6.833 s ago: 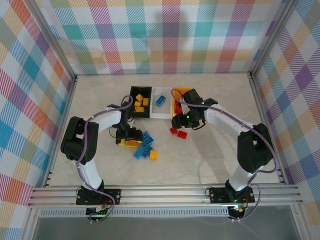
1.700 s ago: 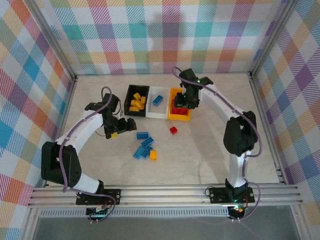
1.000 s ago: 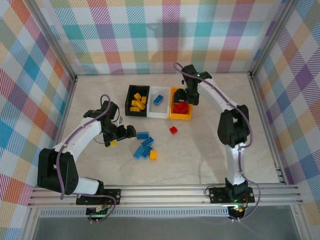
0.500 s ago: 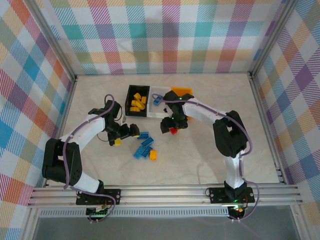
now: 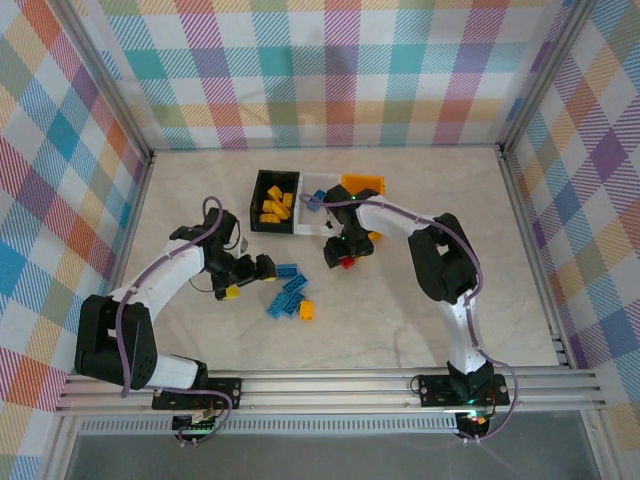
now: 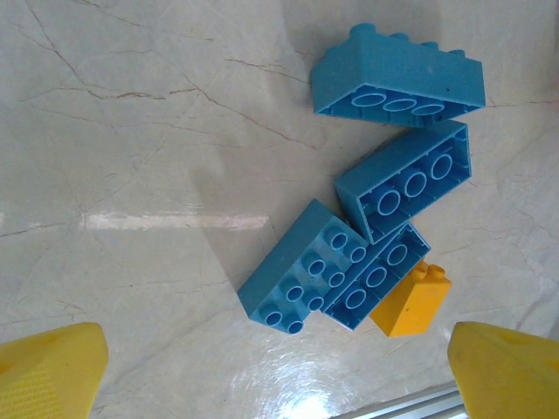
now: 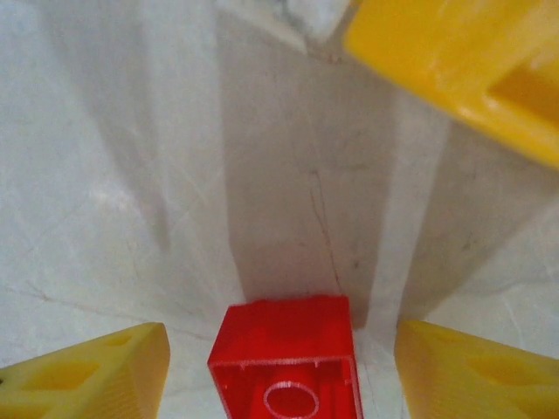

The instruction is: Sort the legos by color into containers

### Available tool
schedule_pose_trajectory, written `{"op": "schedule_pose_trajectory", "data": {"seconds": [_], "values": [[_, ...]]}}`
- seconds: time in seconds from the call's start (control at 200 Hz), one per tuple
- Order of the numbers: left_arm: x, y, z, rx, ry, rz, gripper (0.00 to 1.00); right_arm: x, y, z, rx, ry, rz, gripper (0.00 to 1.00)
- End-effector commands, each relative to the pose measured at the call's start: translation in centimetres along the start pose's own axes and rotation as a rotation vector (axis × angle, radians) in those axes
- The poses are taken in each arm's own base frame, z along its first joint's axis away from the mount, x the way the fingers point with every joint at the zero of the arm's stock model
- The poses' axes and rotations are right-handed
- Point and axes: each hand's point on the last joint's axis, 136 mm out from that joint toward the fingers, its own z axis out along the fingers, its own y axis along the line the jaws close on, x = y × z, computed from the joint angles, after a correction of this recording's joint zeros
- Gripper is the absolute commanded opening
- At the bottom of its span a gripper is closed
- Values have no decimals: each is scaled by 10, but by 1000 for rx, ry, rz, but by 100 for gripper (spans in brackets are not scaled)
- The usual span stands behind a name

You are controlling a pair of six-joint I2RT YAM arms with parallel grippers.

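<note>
A red lego [image 7: 286, 358] lies on the table between the yellow fingers of my right gripper [image 7: 279, 371], which is open with a gap on each side. From above, that gripper [image 5: 345, 256] is low over the red lego [image 5: 347, 263], just in front of the bins. My left gripper [image 5: 255, 272] hangs open beside a cluster of several blue legos [image 5: 288, 288]. In the left wrist view the blue legos [image 6: 306, 279] and an orange lego [image 6: 410, 299] lie ahead of my empty fingers [image 6: 48, 367]. The black bin [image 5: 258, 200] holds yellow legos.
The white bin [image 5: 320, 184] and the yellow-orange bin [image 5: 362, 183] sit beside the black one, partly hidden by my right arm. A corner of the yellow-orange bin [image 7: 463, 61] is close above the red lego. An orange lego [image 5: 306, 310] lies nearest the table's front.
My right arm has swung from over the yellow-orange bin down to the red lego on the table, and its fingers have widened a little. The left gripper has risen.
</note>
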Motion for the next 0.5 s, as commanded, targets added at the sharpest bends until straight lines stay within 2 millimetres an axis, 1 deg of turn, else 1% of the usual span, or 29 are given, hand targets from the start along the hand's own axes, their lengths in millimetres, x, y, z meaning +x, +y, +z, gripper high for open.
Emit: {"op": "schedule_pose_trajectory", "data": {"seconds": [0.0,0.13,0.28,0.495], "values": [[6,5,-2,-11,1,-23,100,-7,-5,4,17,6,-20,64],[5,5,-1,-13,0,-29,100,-7,-7,3,25,5,-17,52],[3,5,0,-8,-8,-38,100,-5,-7,-12,31,-27,-13,40],[0,5,2,-7,-19,-47,100,-5,-3,-45,5,-87,10,36]]}}
